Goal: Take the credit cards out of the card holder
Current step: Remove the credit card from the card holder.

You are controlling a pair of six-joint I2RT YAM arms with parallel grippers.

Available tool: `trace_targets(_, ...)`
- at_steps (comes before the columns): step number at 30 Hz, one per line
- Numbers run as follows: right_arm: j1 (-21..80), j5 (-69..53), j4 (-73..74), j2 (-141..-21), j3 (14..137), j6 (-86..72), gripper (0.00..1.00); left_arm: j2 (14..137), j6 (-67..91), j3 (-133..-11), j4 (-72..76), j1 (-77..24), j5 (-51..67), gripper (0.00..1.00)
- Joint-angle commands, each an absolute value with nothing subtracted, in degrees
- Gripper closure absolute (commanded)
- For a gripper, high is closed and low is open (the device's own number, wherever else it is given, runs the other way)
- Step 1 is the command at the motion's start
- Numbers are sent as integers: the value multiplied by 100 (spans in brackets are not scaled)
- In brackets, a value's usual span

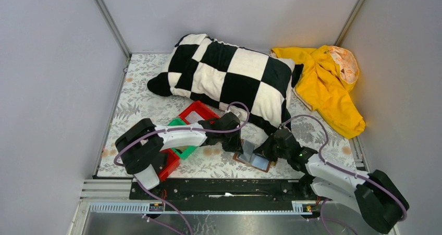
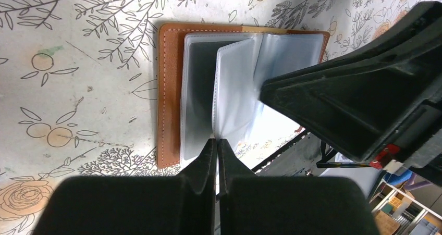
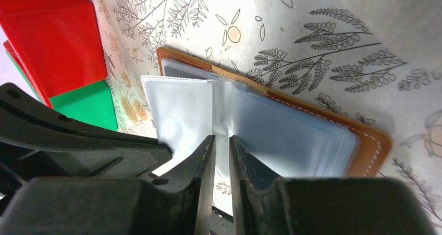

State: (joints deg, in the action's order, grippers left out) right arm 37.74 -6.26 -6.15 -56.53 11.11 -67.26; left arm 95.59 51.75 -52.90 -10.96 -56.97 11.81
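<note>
The card holder (image 1: 256, 161) lies open on the floral cloth, brown leather outside (image 2: 169, 89), with several clear plastic sleeves (image 2: 237, 84) fanned up from its spine. My left gripper (image 1: 238, 145) is shut on the edge of one upright sleeve (image 2: 216, 139). My right gripper (image 1: 262, 151) comes from the other side, its jaws slightly open at sleeve material near the spine (image 3: 221, 137). The holder's right half shows stacked bluish sleeves (image 3: 292, 136). No card shows plainly outside the sleeves. The right gripper's fingers (image 2: 359, 99) fill the right of the left wrist view.
Red bins (image 1: 195, 112) and a green bin (image 1: 186, 151) sit just left of the holder, under my left arm; they also show in the right wrist view (image 3: 52, 37). A black-and-white checked pillow (image 1: 229, 73) and a yellow garment (image 1: 326, 84) lie behind.
</note>
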Motion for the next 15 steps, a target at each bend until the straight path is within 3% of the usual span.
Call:
trace_targets(1, 3744, -168, 584, -4963, 1472, -6480, 75, 9337, 5015, -5470, -1057, -5699, 1090, 100)
trace_targets(8, 3737, 684, 2229, -3857, 1531, -6488, 72, 9547, 4827, -5679, -1133, -5696, 1204, 100)
trace_targets(15, 3740, 375, 1846, -4042, 1012, -6580, 72, 9587, 4623, -5923, -1193, -5728, 1586, 99)
